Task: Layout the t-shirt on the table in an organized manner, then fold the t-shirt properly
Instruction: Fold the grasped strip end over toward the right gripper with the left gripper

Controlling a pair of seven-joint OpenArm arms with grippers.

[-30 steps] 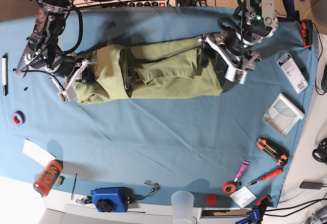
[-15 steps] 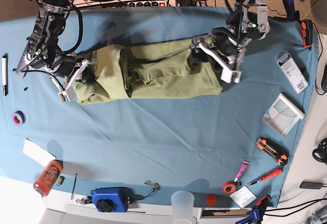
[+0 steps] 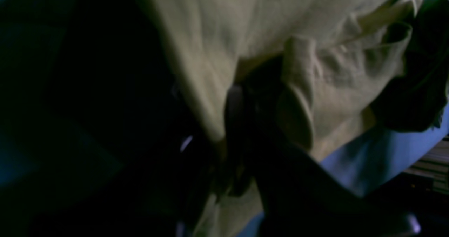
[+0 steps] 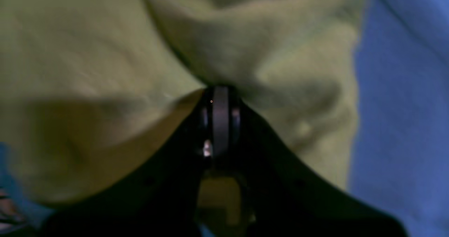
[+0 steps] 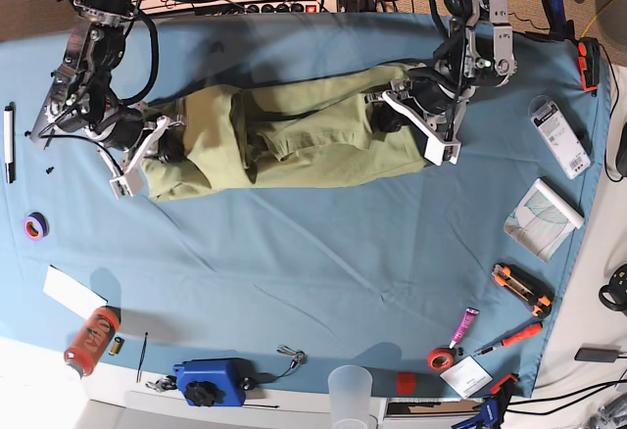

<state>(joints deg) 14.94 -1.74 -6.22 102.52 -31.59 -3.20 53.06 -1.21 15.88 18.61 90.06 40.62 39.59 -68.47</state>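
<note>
The olive-green t-shirt (image 5: 294, 135) lies stretched sideways across the back half of the light-blue table (image 5: 313, 272), bunched and creased in the middle. At the shirt's right end, in the base view, my left gripper (image 5: 404, 114) sits on it. In the left wrist view its dark fingers (image 3: 235, 107) are closed into gathered cloth (image 3: 245, 26). My right gripper (image 5: 157, 150) holds the shirt's other end. Close up, its jaws (image 4: 221, 93) are shut with a fold of the shirt (image 4: 87, 54) pinched between them.
A pen (image 5: 9, 143), purple tape (image 5: 35, 224), white paper (image 5: 73, 292) and an orange can (image 5: 90, 340) lie on the left. A blue device (image 5: 210, 381) and a plastic cup (image 5: 351, 395) sit at the front edge. On the right are a white box (image 5: 544, 217), a cutter (image 5: 520, 289) and a screwdriver (image 5: 509, 338).
My left arm has come down a little onto the shirt's right end, and its wide-open jaws have closed on the cloth. The right arm has kept still.
</note>
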